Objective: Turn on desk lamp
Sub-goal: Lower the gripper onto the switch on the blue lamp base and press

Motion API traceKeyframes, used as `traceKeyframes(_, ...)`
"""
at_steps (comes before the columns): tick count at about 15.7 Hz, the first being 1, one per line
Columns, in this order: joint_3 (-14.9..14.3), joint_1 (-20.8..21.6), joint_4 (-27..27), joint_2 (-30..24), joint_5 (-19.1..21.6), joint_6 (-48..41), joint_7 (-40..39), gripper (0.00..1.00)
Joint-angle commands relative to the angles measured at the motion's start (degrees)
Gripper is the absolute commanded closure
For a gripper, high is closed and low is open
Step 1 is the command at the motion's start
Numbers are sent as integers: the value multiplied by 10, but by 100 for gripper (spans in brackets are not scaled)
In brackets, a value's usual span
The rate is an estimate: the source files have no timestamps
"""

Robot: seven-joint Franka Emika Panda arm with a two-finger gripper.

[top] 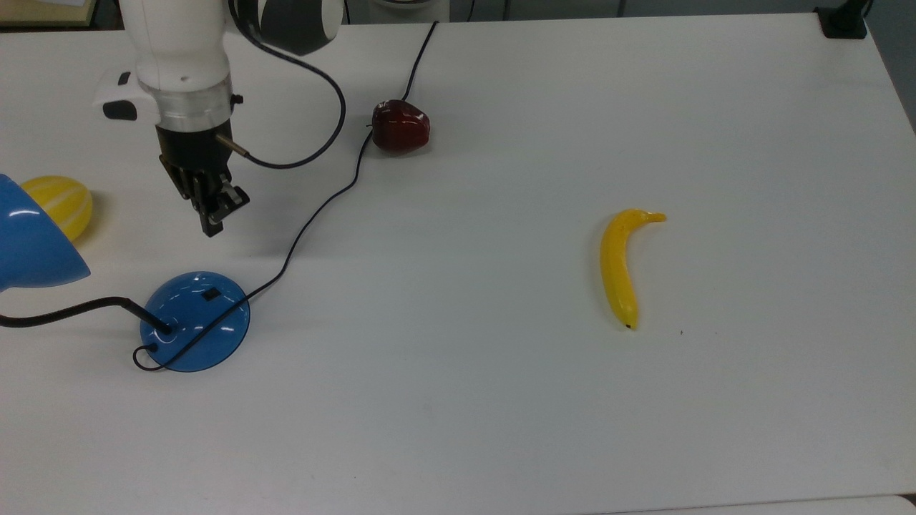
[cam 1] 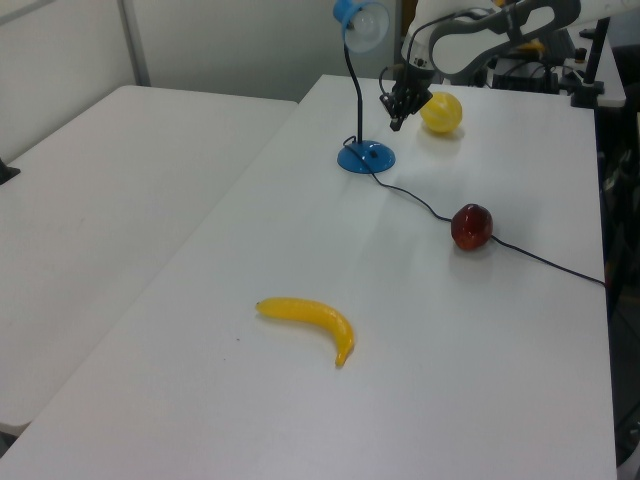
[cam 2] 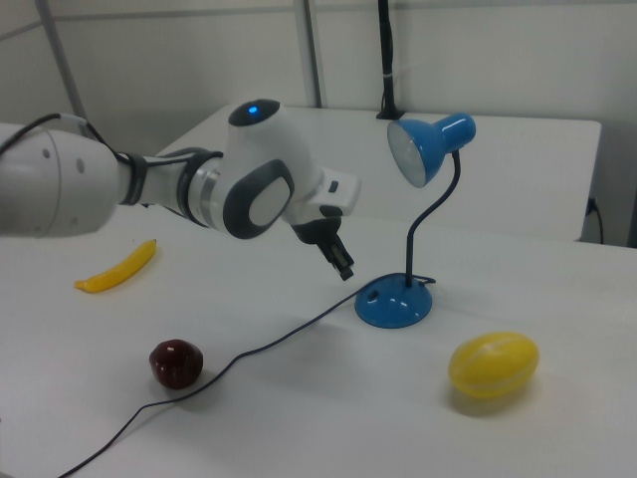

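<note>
Hand (top: pixel 212 227) above lamp's (top: pixel 195 321) glossy dome base

No text, label, brand, number or sign can be read on anything here.

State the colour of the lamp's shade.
Blue; the lamp shade shows best in the right view.

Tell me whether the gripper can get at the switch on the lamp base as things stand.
Probably yes. The gripper hangs above the table just short of the lamp base, whose black switch faces up uncovered; the cord runs alongside, not across it.
</note>
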Motion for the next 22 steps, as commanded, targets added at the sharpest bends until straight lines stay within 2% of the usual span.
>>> traceKeyframes(1,-1,-2,29,40,-10,32,25,100)
traceKeyframes(4,-3,-3,61,69,-14,43,40,100)
traceKeyframes(10,-7,-2,69,102,-15,95,52,100)
traceKeyframes(13,-11,-2,92,121,-15,95,52,100)
traceKeyframes(22,-11,0,93,131,-15,96,50,100)
